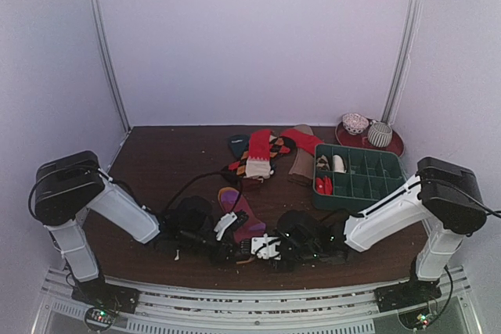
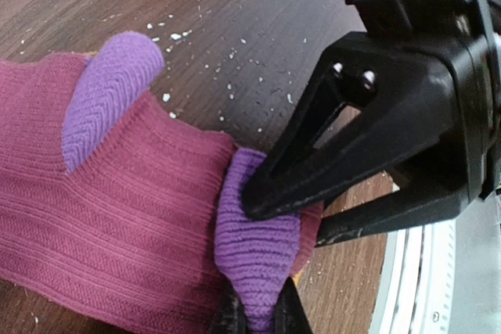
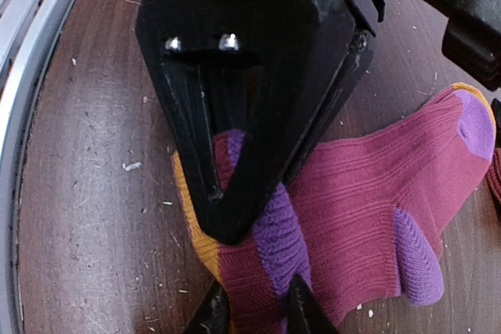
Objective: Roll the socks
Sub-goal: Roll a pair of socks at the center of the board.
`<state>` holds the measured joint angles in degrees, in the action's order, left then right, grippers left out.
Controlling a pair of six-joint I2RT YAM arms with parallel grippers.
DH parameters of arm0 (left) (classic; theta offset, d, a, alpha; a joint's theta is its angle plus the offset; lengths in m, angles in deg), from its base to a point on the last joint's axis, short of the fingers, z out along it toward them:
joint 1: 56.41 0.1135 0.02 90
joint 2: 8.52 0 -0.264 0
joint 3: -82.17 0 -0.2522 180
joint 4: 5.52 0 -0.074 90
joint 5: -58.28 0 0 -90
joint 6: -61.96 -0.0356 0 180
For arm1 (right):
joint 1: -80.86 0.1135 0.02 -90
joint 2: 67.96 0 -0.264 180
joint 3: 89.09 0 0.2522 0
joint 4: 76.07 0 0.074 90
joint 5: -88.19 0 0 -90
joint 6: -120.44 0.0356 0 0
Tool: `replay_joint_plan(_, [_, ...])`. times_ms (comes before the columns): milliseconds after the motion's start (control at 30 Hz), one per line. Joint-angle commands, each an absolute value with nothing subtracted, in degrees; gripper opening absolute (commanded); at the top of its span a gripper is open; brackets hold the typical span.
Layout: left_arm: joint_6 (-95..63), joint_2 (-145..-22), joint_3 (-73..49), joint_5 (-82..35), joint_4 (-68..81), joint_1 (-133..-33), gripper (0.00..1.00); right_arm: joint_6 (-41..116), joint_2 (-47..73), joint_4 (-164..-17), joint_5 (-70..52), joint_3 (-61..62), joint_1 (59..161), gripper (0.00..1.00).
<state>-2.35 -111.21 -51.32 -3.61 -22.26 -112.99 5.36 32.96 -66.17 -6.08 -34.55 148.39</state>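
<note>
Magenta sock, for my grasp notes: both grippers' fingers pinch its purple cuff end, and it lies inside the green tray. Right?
No. The magenta sock lies on the brown table, not inside the green tray; the top external view shows it. The left gripper and right gripper do pinch its purple cuff end.

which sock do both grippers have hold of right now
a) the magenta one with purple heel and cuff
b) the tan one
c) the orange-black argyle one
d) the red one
A: in both wrist views the left gripper and the right gripper pinch the purple cuff end of the magenta sock, which lies flat on the table near the arms.
</note>
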Motion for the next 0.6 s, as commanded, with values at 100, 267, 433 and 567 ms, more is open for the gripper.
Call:
replay_joint_plan(100, [-6.94,-104.90,-54.71,-15.07,-10.83,-112.40,0.23,19.87,34.21,-75.19,-24.43,-33.47,141.07,0.22])
replay_joint_plan(267, [-15.45,-87.60,-60.18,-22.80,-20.32,-113.59,0.52,28.61,41.07,-85.72,-37.41,-26.47,139.02,0.21])
replay_joint_plan(433, [-24.17,-85.46,-62.43,-24.87,-29.35,-117.26,0.56,36.63,48.72,-98.16,-47.31,-17.69,136.94,0.22])
replay_joint_plan(567, [-24.96,-93.06,-62.82,-22.88,-35.09,-118.50,0.56,36.32,51.21,-103.89,-49.90,-14.40,134.96,0.22])
